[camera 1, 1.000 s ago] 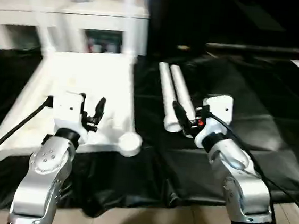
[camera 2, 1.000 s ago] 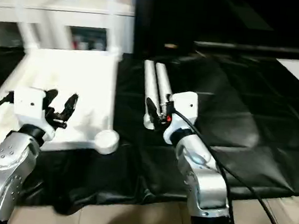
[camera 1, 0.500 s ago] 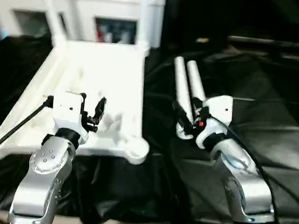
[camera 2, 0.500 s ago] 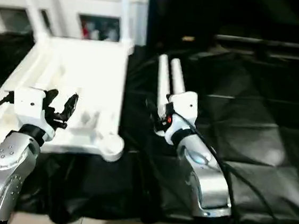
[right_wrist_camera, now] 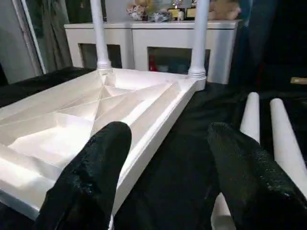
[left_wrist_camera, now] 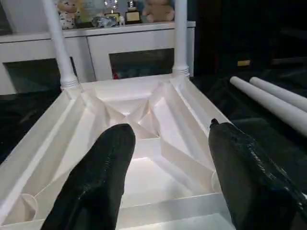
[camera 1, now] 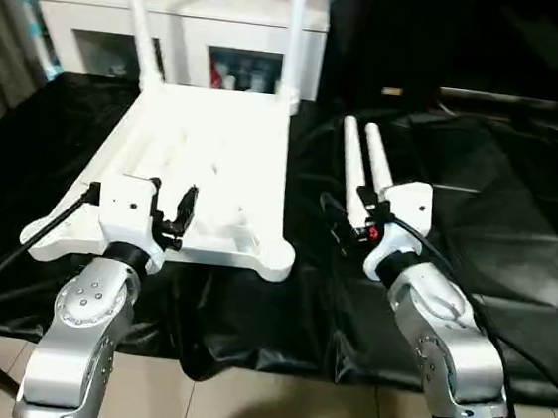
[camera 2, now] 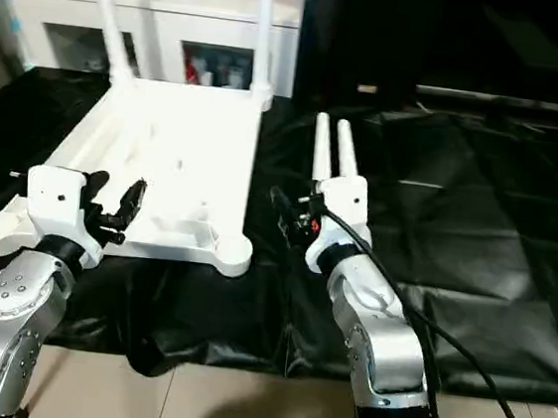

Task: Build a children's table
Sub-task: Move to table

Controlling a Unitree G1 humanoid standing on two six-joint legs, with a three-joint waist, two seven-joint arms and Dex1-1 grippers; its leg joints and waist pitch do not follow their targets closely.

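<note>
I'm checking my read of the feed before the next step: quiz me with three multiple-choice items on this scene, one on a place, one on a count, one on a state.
1. Where do the loose legs lie?
A. on the tabletop
B. on the black cloth, on the right of the tabletop
C. on the cabinet

2. How many legs already stand in the tabletop?
A. none
B. two
C. four

3. How are the left hand and the right hand?
A. both open, holding nothing
B. left shut on a leg
C. right shut on a leg

Answers: 1 B, the two loose legs lie side by side on the cloth. 2 B, two upright legs rise from the far corners. 3 A, both wrist views show parted fingers with nothing between.
</note>
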